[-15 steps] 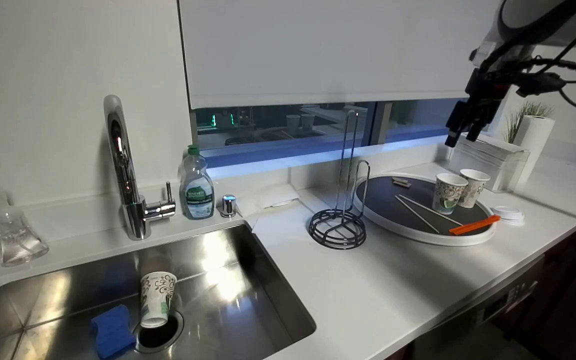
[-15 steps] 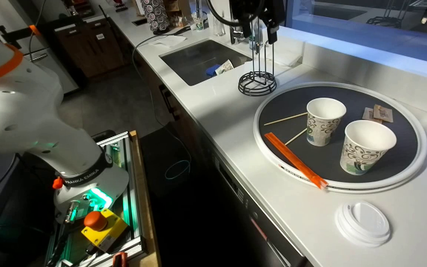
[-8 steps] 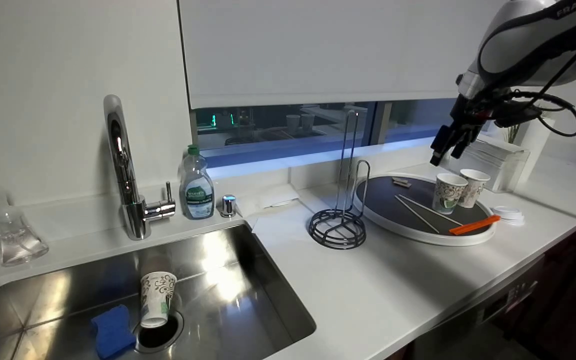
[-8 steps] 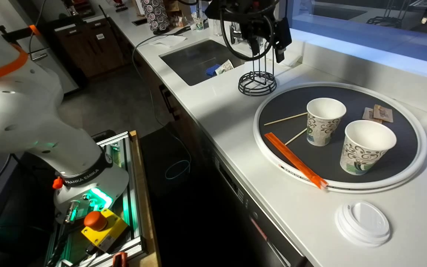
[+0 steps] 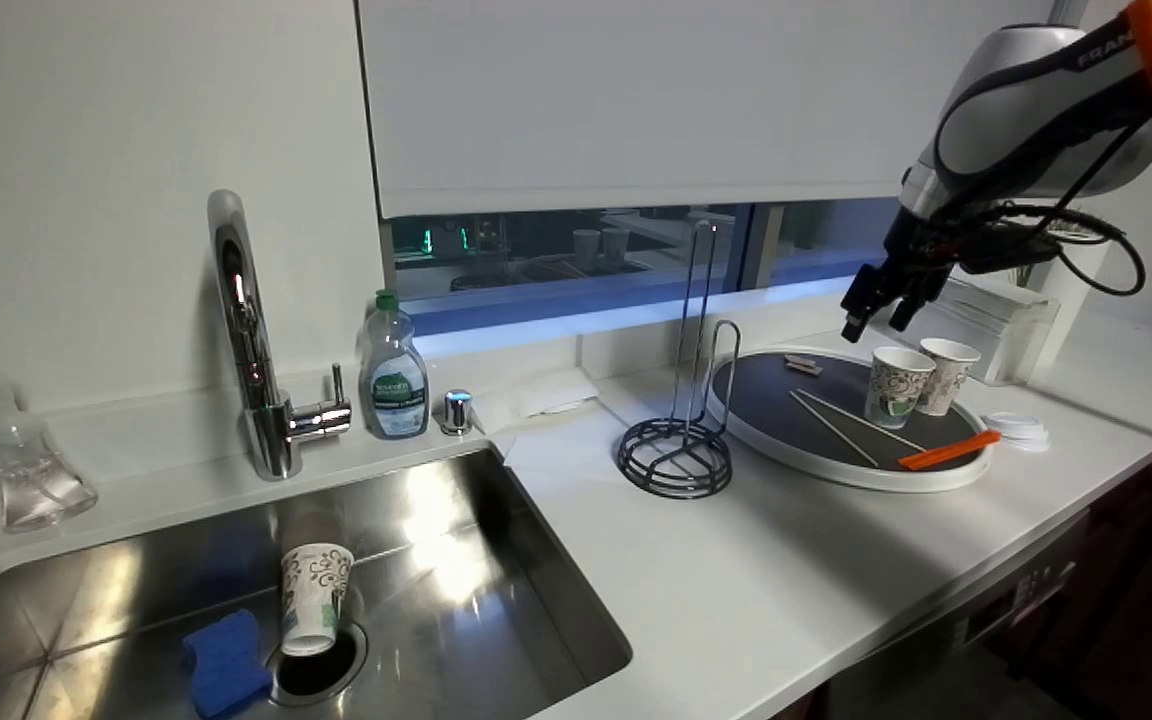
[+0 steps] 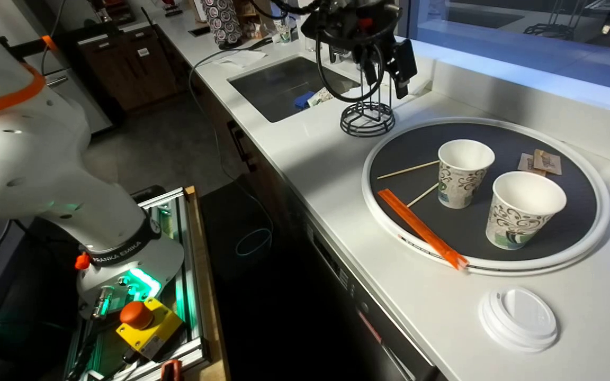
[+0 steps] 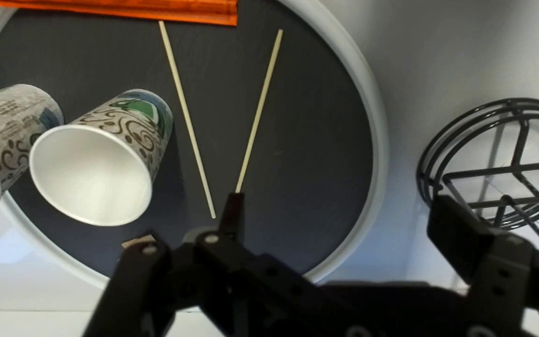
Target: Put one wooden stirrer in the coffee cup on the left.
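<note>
Wrist view: a wooden stirrer [image 7: 260,105] and a second stirrer [image 7: 187,117] lie splayed near the middle of the round tray [image 7: 379,121], neither yet lifted. We take the left cup [image 7: 103,157] to be the one nearer the tray's middle, beside the second stirrer; the other cup [image 7: 10,135] stands farther out towards the rim. The gripper [image 7: 337,202] is spread wide, nothing between its fingers [image 7: 233,215]. From it, the wooden stirrer lies below and inward over the tray, away from the wire stand [image 7: 508,170] just outside the rim. Its long axis runs from the tray edge that carries the orange packet [image 7: 157,9] towards the opposite rim, nearly square to the line along which the fingers would close; we judge that good for a pinch across the stick, once the gripper goes inward over the tray and down. One fingertip overlaps the stirrer's end here, so we cannot tell whether more of it is hidden. In an exterior view, the gripper [image 5: 876,328] hangs clear above the tray, touching nothing; against half a second ago it is a little lower and shifted towards the wire stand. In an exterior view, brown sachets [image 6: 540,162] lie near the tray's rim and white lids [image 6: 519,320] on the surface [image 6: 591,338] outside it; the left cup hides part of both stirrers. The gripper again sits slightly lower than earlier; cups, stirrers and orange packet lie unmoved on the tray.
</note>
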Controlling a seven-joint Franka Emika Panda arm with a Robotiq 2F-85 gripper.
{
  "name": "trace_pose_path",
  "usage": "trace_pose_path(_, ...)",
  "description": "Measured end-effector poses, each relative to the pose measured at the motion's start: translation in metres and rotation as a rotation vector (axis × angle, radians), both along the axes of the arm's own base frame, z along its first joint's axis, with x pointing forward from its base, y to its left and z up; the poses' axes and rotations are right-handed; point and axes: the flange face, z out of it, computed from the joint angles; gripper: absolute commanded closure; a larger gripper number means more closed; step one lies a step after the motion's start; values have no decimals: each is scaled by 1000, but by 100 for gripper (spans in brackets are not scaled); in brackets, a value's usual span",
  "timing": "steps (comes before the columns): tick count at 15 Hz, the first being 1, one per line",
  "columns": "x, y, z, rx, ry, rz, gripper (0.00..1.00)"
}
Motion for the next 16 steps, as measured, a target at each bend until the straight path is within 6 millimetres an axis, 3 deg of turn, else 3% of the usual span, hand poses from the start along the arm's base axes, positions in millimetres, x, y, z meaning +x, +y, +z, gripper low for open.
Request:
trace_pose_path(10, 36, 6, -100, 75, -78, -342, 0)
trace_pose_path(16, 52, -11, -125, 91, -127, -491, 0)
